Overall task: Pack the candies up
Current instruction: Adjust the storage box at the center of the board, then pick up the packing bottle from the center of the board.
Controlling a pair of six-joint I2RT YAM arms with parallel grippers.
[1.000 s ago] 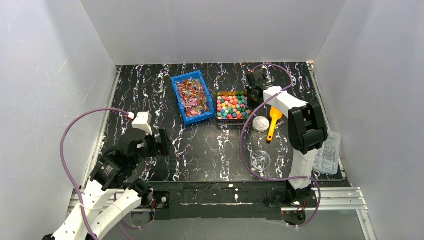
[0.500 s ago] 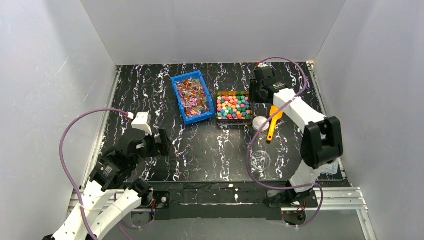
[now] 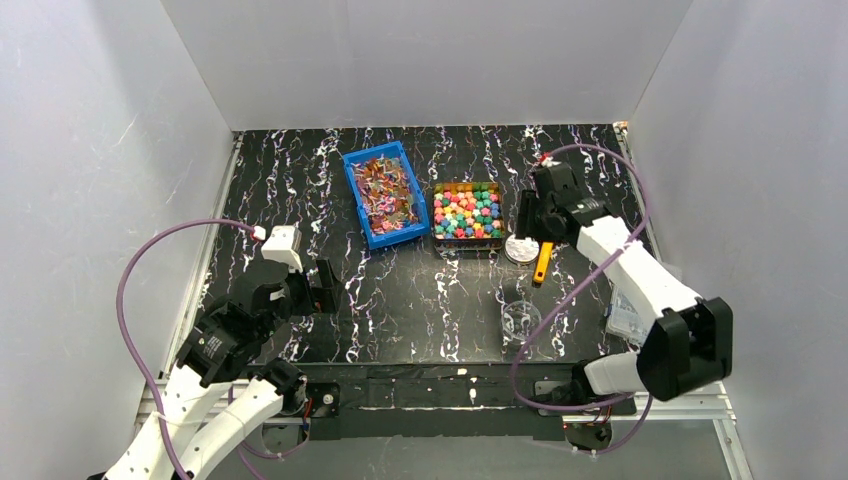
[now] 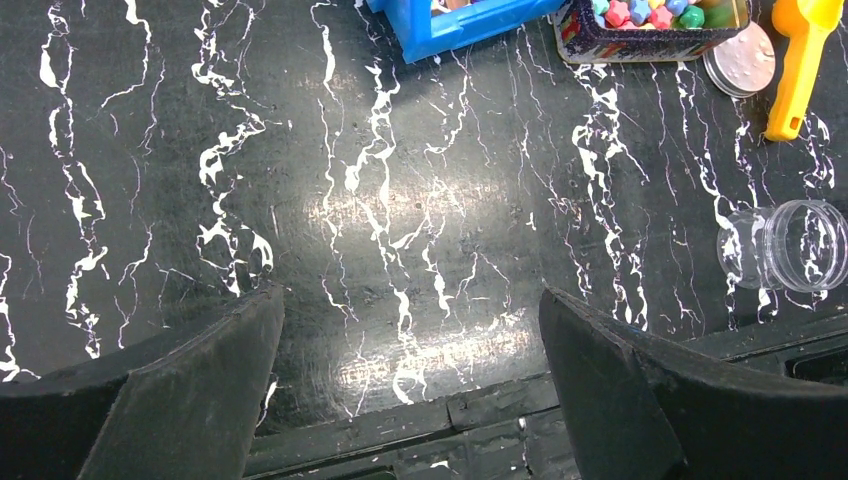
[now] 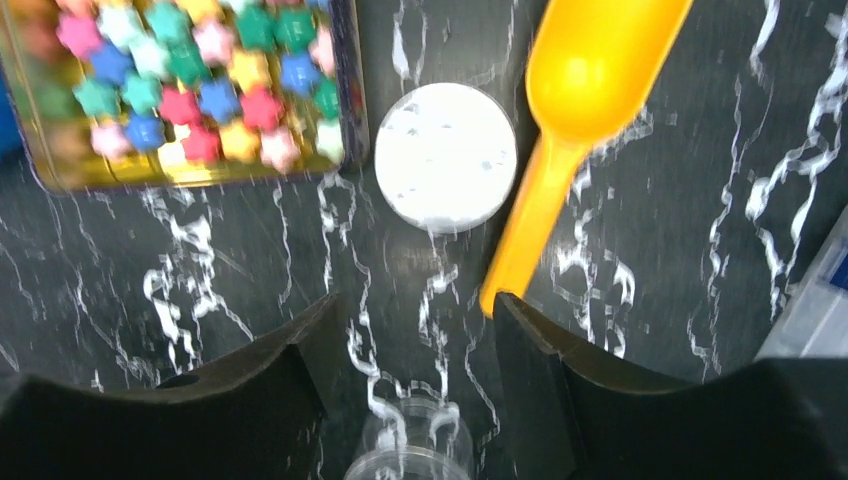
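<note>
Since the earlier frame the right arm has swung away from the far right corner of the tin, toward the right and a little nearer. Its elbow now reaches out over the right edge of the counter (image 3: 420, 290). The right pincer (image 5: 415, 310) has opened on the way: its two fingers stand apart with only the dark marbled surface between them, and it grips nothing. It hangs above the white round lid (image 3: 519, 248) and the yellow scoop (image 5: 600, 60), which lie just beside each other. The end of the scoop handle is well below the fingers. The left arm has not changed place. The left pincer (image 4: 410, 330) is wide open over the near left of the counter, well apart from the other things.

The candies (image 3: 467, 212) fill the rectangular tin (image 3: 466, 241) in the far middle of the counter, in pink, red, yellow, green, blue and orange. Just left of the tin stands a blue bin (image 3: 357, 200) with wrapped sweets. The lid lies at the tin's near right corner. A clear jar (image 3: 520, 320) stands nearer, apart from the lid. A clear plastic box (image 3: 625, 318) lies at the right edge, partly behind the right arm.
</note>
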